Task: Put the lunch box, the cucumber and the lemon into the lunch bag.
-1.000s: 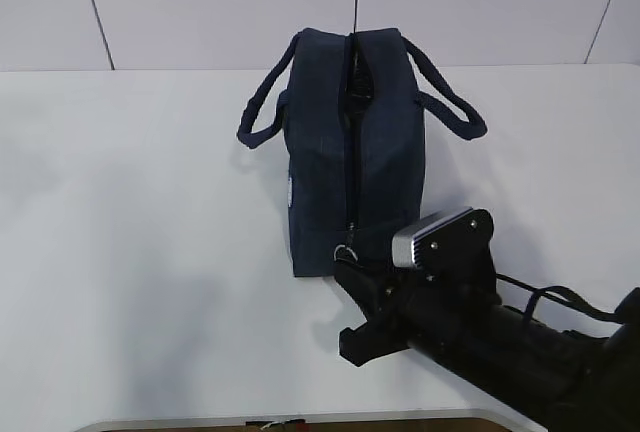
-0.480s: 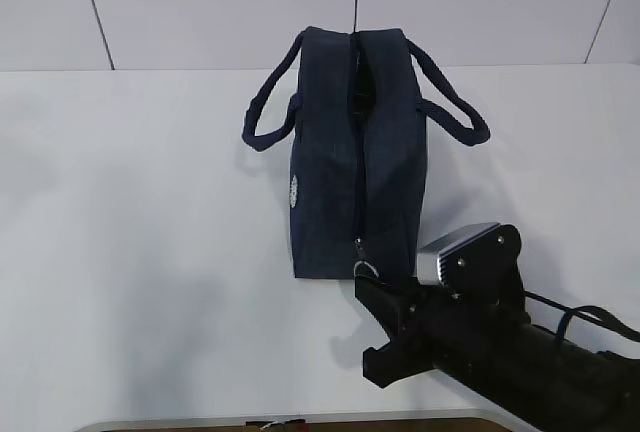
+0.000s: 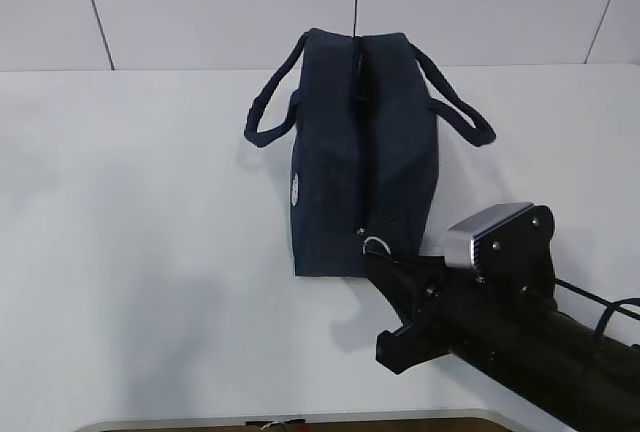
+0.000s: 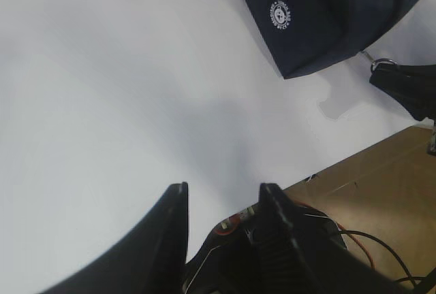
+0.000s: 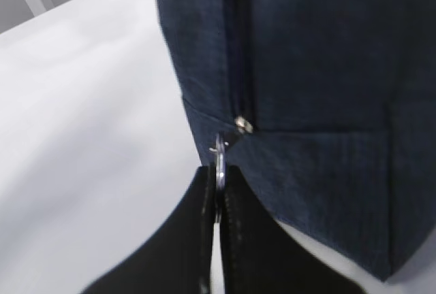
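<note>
The dark navy lunch bag [image 3: 345, 152] stands on the white table with its handles hanging to both sides. Its zipper runs along the top and down the near end. My right gripper [image 3: 377, 255] is at that near end, shut on the silver ring pull [image 3: 376, 244]. The right wrist view shows the ring pull [image 5: 219, 154] pinched between the right gripper [image 5: 219, 180] fingertips. In the left wrist view my left gripper [image 4: 221, 195] hangs open over bare table with nothing between its fingers, well left of the lunch bag [image 4: 327, 15]. The lunch box, cucumber and lemon are out of view.
The table's front edge [image 3: 300, 418] runs just below my right arm. The left wrist view shows brown floor [image 4: 381, 185] and cables past that edge. A white panelled wall [image 3: 220, 2] stands behind the table.
My right gripper has moved right and up with the ring pull. The bag's near end swung right with it, and the gap at the bag's top has narrowed. The left gripper is unchanged.
</note>
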